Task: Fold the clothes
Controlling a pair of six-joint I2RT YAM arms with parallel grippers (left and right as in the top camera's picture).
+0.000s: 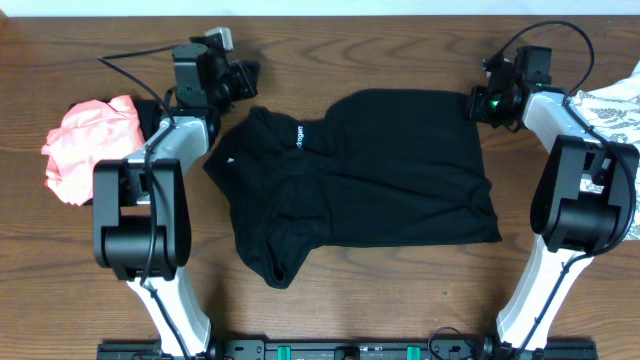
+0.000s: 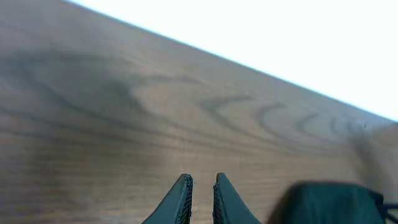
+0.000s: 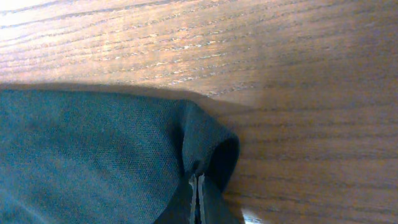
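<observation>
Fingertips of the right gripper pinch a fold of the black garment; the left gripper, nearly closed, hangs over table beside it; only overhead shows pink cloth further left.

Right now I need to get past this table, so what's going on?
A two-armed robot is handling a black shirt spread on the table. The right gripper is shut on its far right corner. The left gripper, nearly shut, sits by the far left corner; any grip is unclear. A pink garment lies aside.
</observation>
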